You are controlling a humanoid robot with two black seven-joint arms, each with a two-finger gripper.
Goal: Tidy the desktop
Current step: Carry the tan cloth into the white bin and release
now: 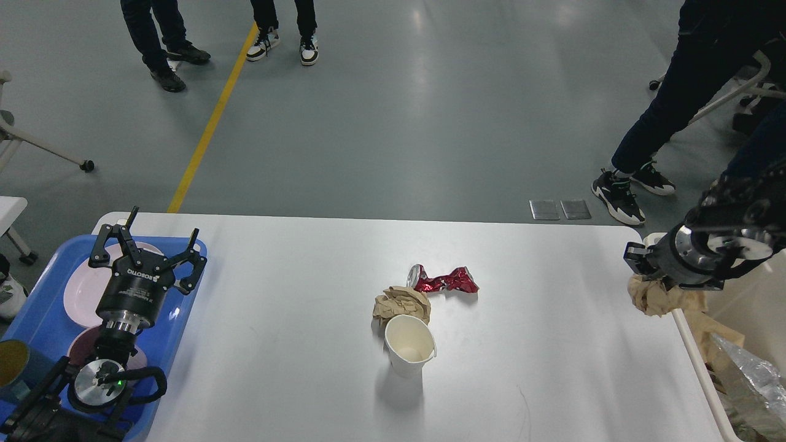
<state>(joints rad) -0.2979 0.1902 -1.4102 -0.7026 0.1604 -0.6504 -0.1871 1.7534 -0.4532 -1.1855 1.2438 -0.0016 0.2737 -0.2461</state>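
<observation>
Rightward, the right claw [645, 283] grips crumpled brown paper [656, 299], fingers hidden; the left claw [146, 245] gapes wide, empty.

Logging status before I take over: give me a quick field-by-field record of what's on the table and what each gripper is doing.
desktop: white, three trash items at centre
paper cup: upright, empty
brown paper wad: crumpled, touching the cup's far side
red can: crushed, lying behind the wad
left gripper: open, empty, over blue tray
right gripper: holds brown paper ball at beige bin rim
</observation>
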